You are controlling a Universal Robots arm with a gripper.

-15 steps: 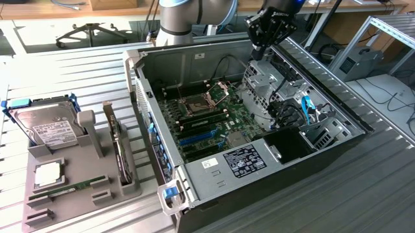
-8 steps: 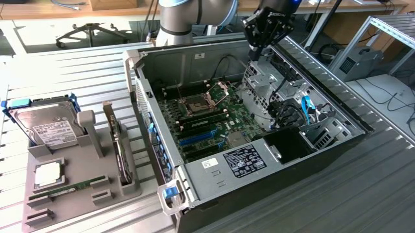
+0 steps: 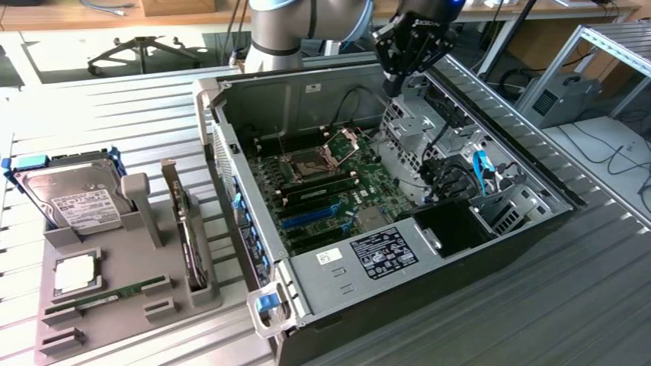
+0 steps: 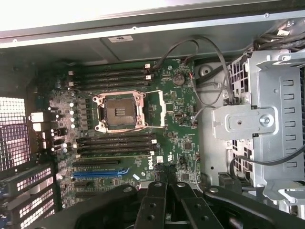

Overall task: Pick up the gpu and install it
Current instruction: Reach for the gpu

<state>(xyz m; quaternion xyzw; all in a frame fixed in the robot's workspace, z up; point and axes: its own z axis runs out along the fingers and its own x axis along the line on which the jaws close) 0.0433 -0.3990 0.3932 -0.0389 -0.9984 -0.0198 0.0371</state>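
Beside gpu: hard drive, RAM stick

At upper centre the gripper hangs above the open computer case; the gpu stands edgewise in the gray rack, lower left.

A robotics workshop: an opened computer case lies on a slatted metal bench under the claw, a chair base well beyond.
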